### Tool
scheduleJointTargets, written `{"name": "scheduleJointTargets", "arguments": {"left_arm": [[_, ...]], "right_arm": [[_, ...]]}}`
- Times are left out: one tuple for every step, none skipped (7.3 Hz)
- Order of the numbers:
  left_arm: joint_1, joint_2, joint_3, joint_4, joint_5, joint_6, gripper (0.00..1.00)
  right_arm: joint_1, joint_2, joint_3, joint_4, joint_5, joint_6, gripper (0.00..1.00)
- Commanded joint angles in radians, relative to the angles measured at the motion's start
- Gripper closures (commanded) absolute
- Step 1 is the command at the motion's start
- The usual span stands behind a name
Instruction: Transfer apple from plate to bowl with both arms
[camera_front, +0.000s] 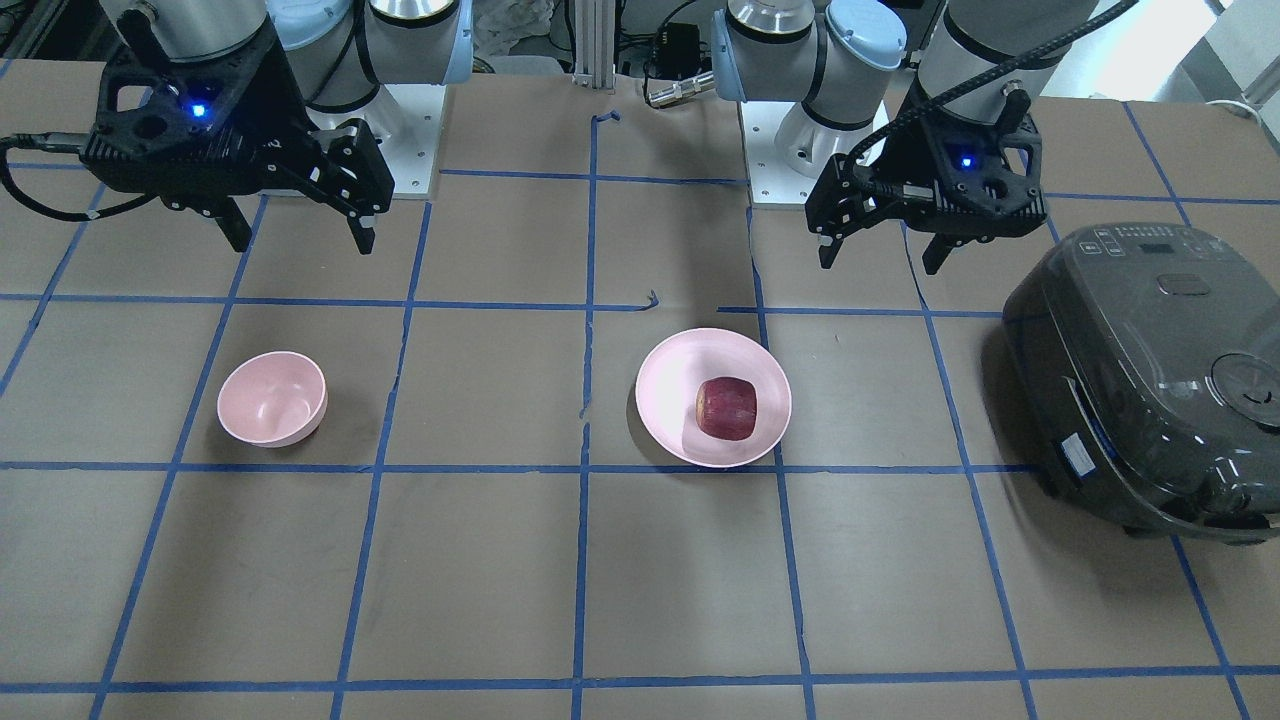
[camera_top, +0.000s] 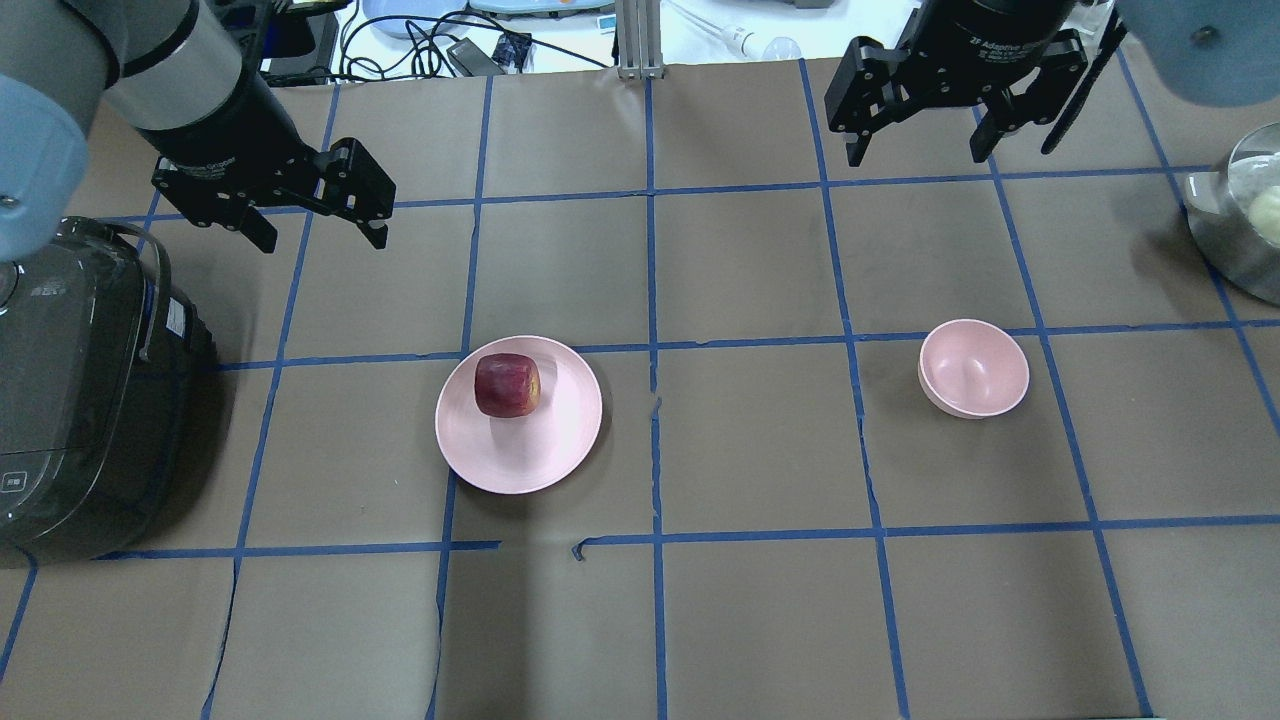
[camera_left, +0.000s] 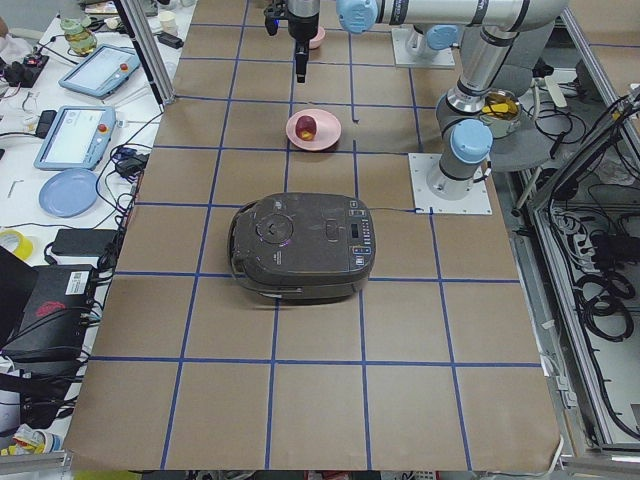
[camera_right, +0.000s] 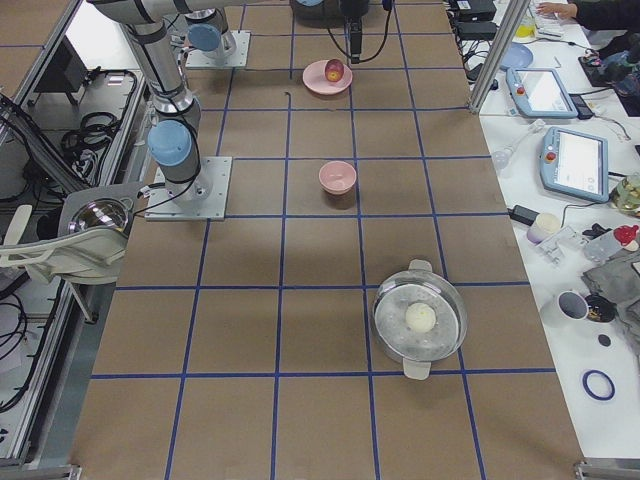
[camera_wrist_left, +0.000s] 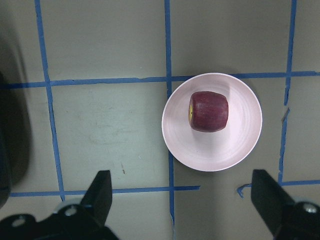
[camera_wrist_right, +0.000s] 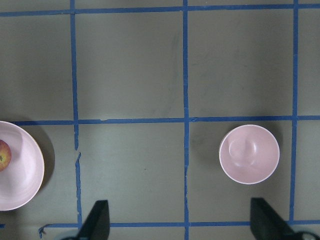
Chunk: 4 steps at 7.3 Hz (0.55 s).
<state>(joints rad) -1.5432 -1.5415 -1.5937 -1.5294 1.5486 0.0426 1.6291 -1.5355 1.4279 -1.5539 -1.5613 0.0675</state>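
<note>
One apple (camera_front: 726, 408), one plate (camera_front: 664, 398), one bowl (camera_front: 272, 399)

Pink bowl (camera_right: 337, 177) upright on the blue-gridded table (camera_right: 300, 330). Beyond the bowl, well apart, pink plate (camera_right: 318, 85) carrying the apple (camera_right: 334, 70). On the bowl's near side, well apart, steel pot (camera_right: 392, 340) holding a pale ball (camera_right: 421, 316). Left of the bowl, right arm (camera_right: 172, 150) rising from its white base plate (camera_right: 215, 195). Off to the bowl's right, a tablet (camera_right: 583, 160).

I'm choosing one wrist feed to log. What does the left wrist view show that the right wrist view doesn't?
Only left wrist: the whole plate with the whole apple lying on it. Only right wrist: the bowl, empty; there the plate is cut by the left edge, with a sliver of apple. Both: the taped table and, at the bottom, an open gripper: left gripper, right gripper.
</note>
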Motion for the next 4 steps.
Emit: {"name": "scheduleJointTargets", "arguments": {"left_arm": [[0.0,0.0,0.0,0.0,-0.001,-0.004,0.0],[0.0,0.0,-0.002,0.0,0.001,-0.004,0.0],[0.0,-0.003,-0.006,0.0,0.001,-0.004,0.0],[0.0,-0.009,-0.017,0.005,-0.001,-0.004,0.0]], "right_arm": [[0.0,0.0,0.0,0.0,0.003,0.0,0.0],[0.0,0.0,0.0,0.0,0.003,0.0,0.0],[0.0,0.0,0.0,0.0,0.003,0.0,0.0],[0.0,0.0,0.0,0.0,0.001,0.0,0.0]]}}
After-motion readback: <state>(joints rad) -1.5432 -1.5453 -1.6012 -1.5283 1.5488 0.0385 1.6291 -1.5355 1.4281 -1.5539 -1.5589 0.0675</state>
